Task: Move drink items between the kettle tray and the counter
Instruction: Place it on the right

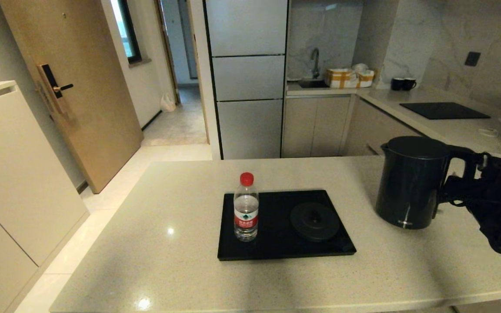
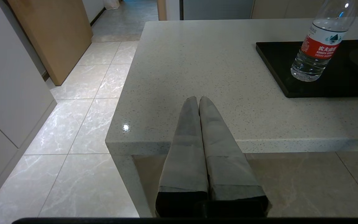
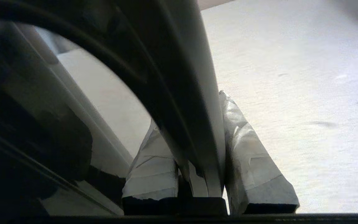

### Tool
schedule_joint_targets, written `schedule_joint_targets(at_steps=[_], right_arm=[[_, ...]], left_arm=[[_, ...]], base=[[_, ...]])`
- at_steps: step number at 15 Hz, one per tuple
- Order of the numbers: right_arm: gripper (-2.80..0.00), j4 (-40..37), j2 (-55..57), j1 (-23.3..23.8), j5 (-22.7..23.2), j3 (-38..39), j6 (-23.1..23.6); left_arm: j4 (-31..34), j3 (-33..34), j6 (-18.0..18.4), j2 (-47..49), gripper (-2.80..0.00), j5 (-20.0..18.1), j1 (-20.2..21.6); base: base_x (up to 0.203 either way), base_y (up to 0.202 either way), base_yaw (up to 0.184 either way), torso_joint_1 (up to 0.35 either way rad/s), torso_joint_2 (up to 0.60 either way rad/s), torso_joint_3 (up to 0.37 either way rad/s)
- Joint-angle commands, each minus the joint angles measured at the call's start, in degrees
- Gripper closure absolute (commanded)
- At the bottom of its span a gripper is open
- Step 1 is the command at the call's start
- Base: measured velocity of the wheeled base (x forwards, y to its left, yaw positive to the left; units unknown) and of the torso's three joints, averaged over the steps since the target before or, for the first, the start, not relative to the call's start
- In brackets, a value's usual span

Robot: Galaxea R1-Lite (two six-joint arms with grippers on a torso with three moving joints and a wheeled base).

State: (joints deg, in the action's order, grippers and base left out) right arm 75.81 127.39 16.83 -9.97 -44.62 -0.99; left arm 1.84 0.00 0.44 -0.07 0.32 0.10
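Observation:
The matte black kettle (image 1: 409,182) stands upright over the beige counter (image 1: 168,261), to the right of the black tray (image 1: 272,248); I cannot tell whether its base touches the stone. My right gripper (image 1: 452,184) is shut on the kettle's loop handle (image 3: 172,77), which runs between the taped fingers (image 3: 247,146). The red-capped water bottle (image 1: 246,208) stands on the tray's left part, beside the bare round base disc (image 1: 314,221). My left gripper (image 2: 198,98) is shut and empty off the counter's near left corner, with the bottle (image 2: 318,46) ahead on the tray (image 2: 278,71).
On the far counter, at the back right, lie a black cooktop panel (image 1: 444,110) and two black mugs (image 1: 402,83). Boxes (image 1: 348,77) sit by the sink. A white cabinet (image 1: 11,165) and tiled floor (image 2: 73,124) lie left of the counter.

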Motion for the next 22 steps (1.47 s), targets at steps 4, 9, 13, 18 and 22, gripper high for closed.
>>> schedule_joint_targets(at_steps=[4,9,13,18,22], right_arm=[[0.0,5.6,5.8,0.7,-3.0,0.1,1.2],[-2.8,5.1,6.3,0.7,-3.2,0.1,1.8],[-2.8,4.9,5.9,0.7,-2.9,0.5,1.8],[-2.8,3.2,0.8,1.1,0.1,5.6,1.7],[-2.8,3.8,-1.6,1.1,1.1,10.5,0.3]], left_arm=[[0.0,0.0,0.0,0.1,0.0,0.0,0.0],[0.0,0.0,0.0,0.1,0.0,0.0,0.0],[0.0,0.0,0.0,0.1,0.0,0.0,0.0],[0.0,0.0,0.0,0.1,0.0,0.0,0.0],[0.0,0.0,0.0,0.1,0.0,0.0,0.0]], base=[[0.0,0.0,0.0,0.0,0.0,0.0],[0.0,0.0,0.0,0.0,0.0,0.0],[0.0,0.0,0.0,0.0,0.0,0.0],[0.0,0.0,0.0,0.0,0.0,0.0],[0.0,0.0,0.0,0.0,0.0,0.0]])
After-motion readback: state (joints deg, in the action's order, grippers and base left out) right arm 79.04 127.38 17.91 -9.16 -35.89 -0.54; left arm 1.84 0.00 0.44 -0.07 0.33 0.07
